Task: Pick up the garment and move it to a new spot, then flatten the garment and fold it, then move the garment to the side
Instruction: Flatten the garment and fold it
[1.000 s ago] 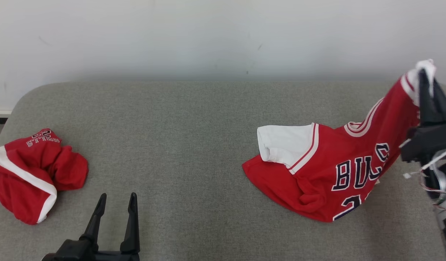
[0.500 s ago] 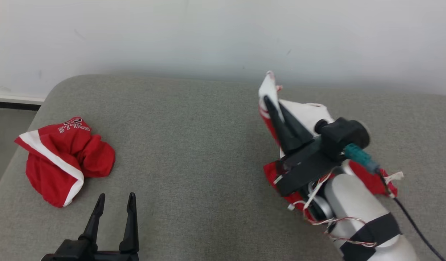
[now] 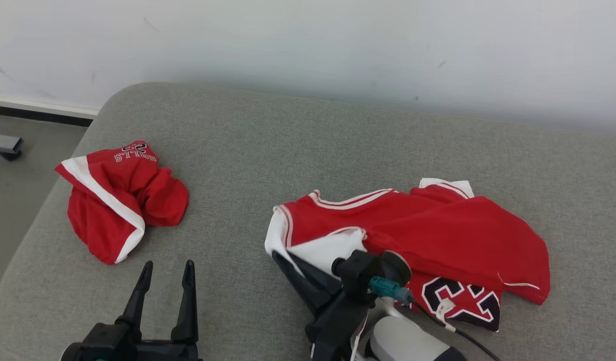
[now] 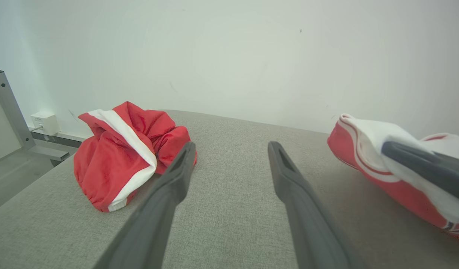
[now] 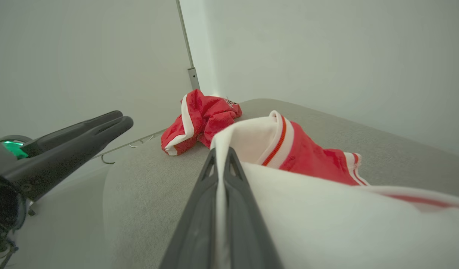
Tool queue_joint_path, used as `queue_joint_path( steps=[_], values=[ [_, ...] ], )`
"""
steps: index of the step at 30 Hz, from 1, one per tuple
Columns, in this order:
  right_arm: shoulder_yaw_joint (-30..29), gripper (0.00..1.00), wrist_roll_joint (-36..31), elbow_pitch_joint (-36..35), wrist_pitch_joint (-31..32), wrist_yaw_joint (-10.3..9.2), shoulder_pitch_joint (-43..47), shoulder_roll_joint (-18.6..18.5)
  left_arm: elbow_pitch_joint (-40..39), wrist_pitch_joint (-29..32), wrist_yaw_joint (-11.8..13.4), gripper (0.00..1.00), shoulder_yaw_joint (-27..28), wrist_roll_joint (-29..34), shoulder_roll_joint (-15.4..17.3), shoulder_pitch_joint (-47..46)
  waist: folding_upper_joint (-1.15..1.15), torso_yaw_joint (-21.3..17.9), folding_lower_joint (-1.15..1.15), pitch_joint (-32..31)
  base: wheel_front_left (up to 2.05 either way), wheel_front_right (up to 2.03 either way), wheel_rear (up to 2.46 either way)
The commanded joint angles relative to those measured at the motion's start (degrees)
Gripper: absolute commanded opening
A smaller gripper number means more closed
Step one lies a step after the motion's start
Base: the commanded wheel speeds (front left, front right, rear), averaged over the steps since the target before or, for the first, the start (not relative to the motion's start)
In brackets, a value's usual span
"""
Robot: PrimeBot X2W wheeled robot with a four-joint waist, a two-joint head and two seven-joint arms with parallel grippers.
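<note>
Jersey (image 3: 438, 225) shifted toward centre, now lying crumpled on surface (image 3: 247, 150). Right pincer (image 3: 280, 256) clenched on white sleeve (image 3: 323, 250). Left pincer (image 3: 168, 264) released, empty, near shorts (image 3: 117, 195).

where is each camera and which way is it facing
Head: up on the head, looking down at the cushion, jersey and shorts; left end effector open, right end effector shut on the jersey.
Left wrist: low over the cushion, facing the wall; its spread fingers show.
Right wrist: low, looking along its shut fingers towards the shorts; left end effector at left.
Shared: both wrist views show shorts and jersey.
</note>
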Motion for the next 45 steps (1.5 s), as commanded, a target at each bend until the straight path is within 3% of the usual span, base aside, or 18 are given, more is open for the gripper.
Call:
queue_joint_path(
  steps=[1, 3, 4, 5, 6, 9, 13, 21, 22, 23, 32, 37, 45],
  values=[
    [2.52, 0.00, 2.36, 0.19, -0.36, -0.13, 0.68, 0.07, 0.19, -0.19, 0.09, 1.00, -0.04, -0.20, -0.13, -0.87, 0.00, 0.57, 0.00, 0.31, 0.00, 0.00, 0.00],
    [5.86, 0.00, 5.12, 0.79, -0.55, -0.13, 1.12, 0.10, 0.35, -0.19, 0.09, 1.00, -0.07, -0.27, -0.19, -0.97, 0.00, 0.75, 0.00, 0.43, 0.00, 0.00, 0.00],
    [7.37, 0.20, 6.11, 1.14, -0.61, -0.13, 1.24, 0.10, 0.45, -0.19, 0.09, 1.00, -0.05, -0.30, -0.21, -0.96, 0.00, 0.79, 0.00, 0.49, 0.00, 0.00, 0.00],
    [8.51, 0.67, 7.07, 1.47, -0.67, -0.13, 1.21, 0.10, 0.56, -0.19, 0.09, 1.00, -0.06, -0.36, -0.23, -1.03, 0.00, 0.81, 0.00, 0.54, 0.00, 0.00, 0.00],
    [9.56, 1.00, 8.01, 1.75, -0.73, -0.13, 1.09, 0.11, 0.59, -0.19, 0.09, 1.00, -0.06, -0.41, -0.24, -1.13, 0.00, 0.78, 0.00, 0.59, 0.00, 0.00, 0.00],
    [10.93, 1.00, 9.47, 2.42, -0.79, -0.13, -0.42, 0.10, 0.70, -0.19, 0.09, 1.00, 0.31, -0.54, -0.28, -1.18, 0.00, 0.09, 0.00, 0.69, 0.00, 0.00, 0.00],
    [7.58, 1.00, 10.17, 1.45, -0.70, -0.13, -1.58, 0.12, 0.62, -0.19, 0.09, 1.00, 0.72, -0.27, -0.32, -0.76, 0.00, -1.50, 0.00, 0.51, 0.00, 0.00, 0.00],
    [-8.97, 1.00, 0.92, -1.26, -0.70, -0.13, 0.48, -0.84, 0.01, -0.19, 0.09, 1.00, 2.07, 0.39, -0.28, 0.13, 0.00, -5.02, 0.00, -0.30, 0.00, 0.00, 0.00],
    [-13.59, 1.00, -1.43, -3.16, -0.70, -0.13, 2.16, -2.10, -0.22, -0.19, 0.09, 1.00, 2.40, 0.52, -0.12, 0.49, 0.00, -5.87, 0.00, -0.50, 0.00, 0.00, 0.00],
    [-13.59, 1.00, -1.43, -3.16, -0.70, -0.13, 2.16, -2.10, -0.22, -0.19, 0.09, 1.00, 2.40, 0.52, -0.12, 0.49, 0.00, -5.87, 0.00, -0.50, 0.00, 0.00, 0.00],
    [-31.22, 1.00, -8.77, -12.50, -0.70, -0.13, 13.59, -5.32, -1.55, -0.19, 0.09, 1.00, 4.51, 1.35, 0.10, 2.20, 0.00, -9.23, 0.00, -1.64, 0.00, 0.00, 0.00],
    [-37.68, 1.00, -11.14, -16.63, -0.70, -0.13, 20.11, -5.40, -2.54, -0.19, 0.09, 1.00, 5.67, 1.66, 0.32, 3.45, 0.00, -10.75, 0.00, -2.02, 0.00, 0.00, 0.00],
    [-43.03, 1.00, -12.43, -21.21, -0.71, -0.13, 28.80, -4.25, -3.19, -0.19, 0.08, 1.00, 6.18, 2.13, 0.44, 4.70, 0.00, -11.95, 0.00, -2.41, 0.00, 0.00, 0.00]
  ],
)
